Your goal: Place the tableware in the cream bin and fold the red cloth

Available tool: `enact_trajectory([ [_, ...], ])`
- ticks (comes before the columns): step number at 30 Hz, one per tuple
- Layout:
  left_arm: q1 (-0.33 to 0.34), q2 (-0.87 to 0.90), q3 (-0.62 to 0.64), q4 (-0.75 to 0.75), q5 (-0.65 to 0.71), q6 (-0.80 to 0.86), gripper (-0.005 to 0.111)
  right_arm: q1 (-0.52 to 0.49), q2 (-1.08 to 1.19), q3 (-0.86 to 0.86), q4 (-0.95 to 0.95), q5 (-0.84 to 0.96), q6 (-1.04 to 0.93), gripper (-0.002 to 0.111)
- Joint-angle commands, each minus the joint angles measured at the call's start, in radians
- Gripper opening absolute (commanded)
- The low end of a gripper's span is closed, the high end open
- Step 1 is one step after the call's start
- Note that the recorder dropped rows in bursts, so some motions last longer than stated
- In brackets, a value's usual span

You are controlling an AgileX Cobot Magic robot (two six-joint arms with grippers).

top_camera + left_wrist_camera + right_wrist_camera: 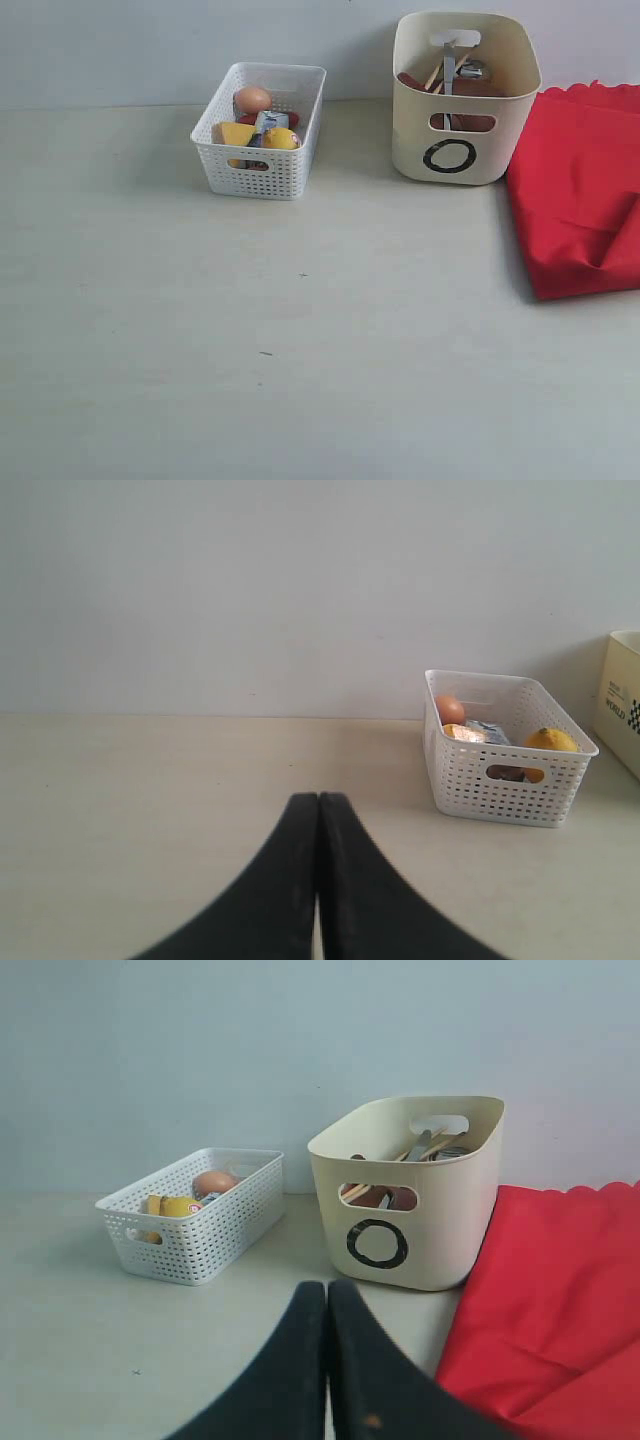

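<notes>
Tableware (450, 70) sits inside the cream bin (500, 150) at the far right, the red cloth (585, 190) lies just right of it, and the left gripper (318, 800) and right gripper (327, 1287) both have jaws pressed together, holding nothing.

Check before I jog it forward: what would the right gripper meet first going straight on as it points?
Most likely the tall cream plastic bin with the black O, near its front corner; depth is unclear.
</notes>
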Motion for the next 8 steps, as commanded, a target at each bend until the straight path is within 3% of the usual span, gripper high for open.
enact_trajectory([
  [1,0.001,-0.005,0.003,-0.004,0.000,-0.004,0.001,0.002,-0.007,0.005,-0.007,-0.002,0.000,0.000],
  [8,0.001,-0.005,0.003,-0.004,0.000,-0.004,0.001,0.002,-0.007,0.005,-0.007,-0.002,0.000,0.000],
])
